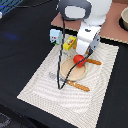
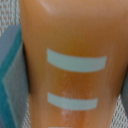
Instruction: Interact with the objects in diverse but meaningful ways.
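Note:
A golden-orange bread loaf (image 2: 75,65) with two pale stripes fills the wrist view, very close to the camera. My fingers show there at the edges. In the exterior view my gripper (image 1: 82,51) hangs low over the far side of the mat, and the arm partly hides both its fingertips and the loaf. Just in front of the gripper, a red round fruit (image 1: 78,59) rests on a tan plate (image 1: 70,71). On the exterior view's left of the gripper lie a yellow packet (image 1: 70,42) and a pale carton (image 1: 55,35).
A striped mat (image 1: 50,95) covers the dark table. An orange-handled fork (image 1: 75,84) and knife (image 1: 93,62) flank the plate. A bowl (image 1: 124,19) sits at the far right. A grey-teal finger (image 2: 11,75) borders the loaf in the wrist view.

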